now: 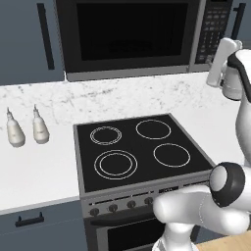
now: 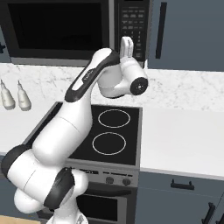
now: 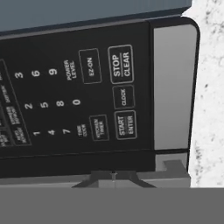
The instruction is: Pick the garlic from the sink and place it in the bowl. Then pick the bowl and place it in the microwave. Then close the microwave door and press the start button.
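A white marble-patterned desk point(image 1: 44, 166) runs along a speckled white back wall point(image 2: 183, 87), with grey-blue cabinets point(image 1: 29, 39) above and grey drawers with dark handles below. A black four-ring stove top point(image 1: 137, 149) is set into the desk, its front edge flush with the desk's front edge and a row of knobs point(image 1: 122, 205) on the steel panel beneath. On the desk to the left of the stove, near the back edge, two small white bottles point(image 1: 27, 128) stand upright side by side, apart from the stove.

The microwave point(image 1: 132, 34) hangs above the stove against the wall; the microwave door point(image 1: 130, 32) sits flat and shut against its front, dark glass facing out. To the right of the door is the keypad panel point(image 2: 133, 24).

The arm rises over the stove's right half and bends up toward that panel. The claw point(image 3: 113, 176) points straight at the keypad's lower left part, its tips pressed together with nothing between them, just below the START/ENTER button point(image 3: 125, 125) in the hand view. Whether the tips touch the panel cannot be told.

The desk to the right of the stove point(image 2: 183, 140) is a broad bare stretch reaching to the right edge. The desk's left part is bare forward of the bottles, out to its front edge.
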Tool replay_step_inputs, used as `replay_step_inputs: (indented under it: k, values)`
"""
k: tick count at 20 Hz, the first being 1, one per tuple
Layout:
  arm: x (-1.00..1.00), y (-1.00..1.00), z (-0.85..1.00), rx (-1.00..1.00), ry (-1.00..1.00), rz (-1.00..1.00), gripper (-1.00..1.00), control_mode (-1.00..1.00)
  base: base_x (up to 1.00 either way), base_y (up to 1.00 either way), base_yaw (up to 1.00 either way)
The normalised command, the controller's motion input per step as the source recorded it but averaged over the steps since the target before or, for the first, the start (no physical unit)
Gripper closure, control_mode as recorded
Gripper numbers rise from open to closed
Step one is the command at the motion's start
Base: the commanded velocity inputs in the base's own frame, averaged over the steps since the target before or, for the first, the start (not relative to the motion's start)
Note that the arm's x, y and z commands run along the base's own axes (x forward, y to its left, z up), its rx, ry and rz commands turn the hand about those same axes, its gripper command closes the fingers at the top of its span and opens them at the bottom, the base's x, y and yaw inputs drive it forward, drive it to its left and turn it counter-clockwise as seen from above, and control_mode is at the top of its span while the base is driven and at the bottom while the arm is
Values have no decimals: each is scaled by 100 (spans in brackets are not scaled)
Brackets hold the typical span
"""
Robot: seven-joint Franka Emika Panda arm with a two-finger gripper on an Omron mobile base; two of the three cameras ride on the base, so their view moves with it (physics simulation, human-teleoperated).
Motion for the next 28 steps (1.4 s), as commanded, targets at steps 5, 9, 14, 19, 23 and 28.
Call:
replay_step_inputs:
  k: [5, 9, 14, 19, 23, 28]
  values:
    - [42, -17, -4, 0, 0, -5, 100, -100, 0, 0, 0]
    - [33, -18, -14, 0, 0, -3, 100, -100, 0, 0, 0]
    - [35, -1, -6, 0, 0, -4, 100, -100, 0, 0, 0]
    - [34, 0, -1, 0, 0, -3, 100, -100, 0, 0, 0]
    - [-19, -4, -2, 0, -2, -1, 100, -100, 0, 0, 0]
    - [-100, -15, -33, 0, 0, 1, 100, -100, 0, 0, 0]
